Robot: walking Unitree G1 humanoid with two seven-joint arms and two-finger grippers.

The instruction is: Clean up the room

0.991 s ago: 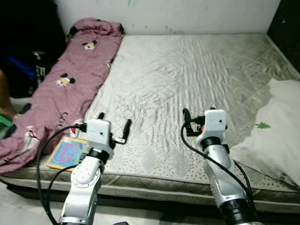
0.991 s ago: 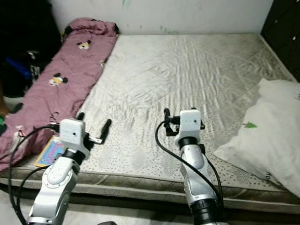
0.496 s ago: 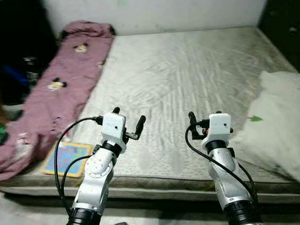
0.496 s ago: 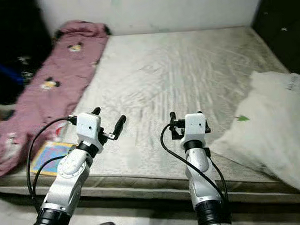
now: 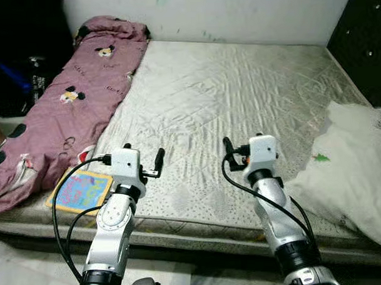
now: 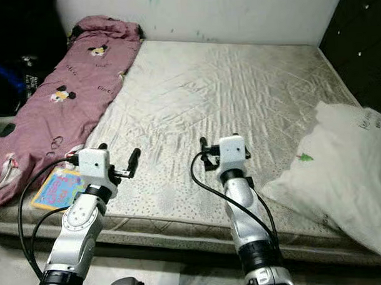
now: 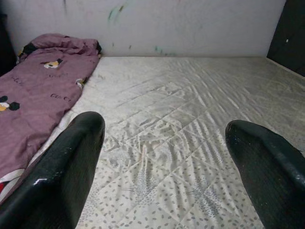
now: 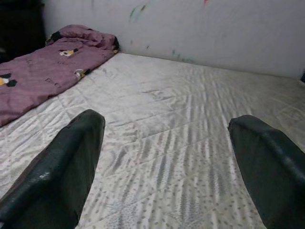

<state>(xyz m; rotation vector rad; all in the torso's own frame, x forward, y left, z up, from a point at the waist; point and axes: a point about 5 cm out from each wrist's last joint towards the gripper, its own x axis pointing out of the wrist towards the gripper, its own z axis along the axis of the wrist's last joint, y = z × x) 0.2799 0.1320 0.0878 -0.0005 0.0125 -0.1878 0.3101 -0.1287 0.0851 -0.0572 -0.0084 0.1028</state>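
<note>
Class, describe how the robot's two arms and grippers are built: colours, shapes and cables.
Both arms are silver, jointed tubes ending in white boxy wrist blocks. The left gripper and right gripper each carry two long black fingers. Black cables loop loosely from each wrist down along the arm.

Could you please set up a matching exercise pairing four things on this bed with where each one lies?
Things:
1. maroon cartoon-print blanket
2. white pillow with a green mark
3. colourful flat picture book
4. open left gripper

Places:
A. at the bed's right edge
B. on the near left corner of the grey quilted mattress
C. along the bed's left side, up to the wall
D. above the mattress's near edge, just right of the book

Pairs: 1-C, 2-A, 3-B, 4-D
</note>
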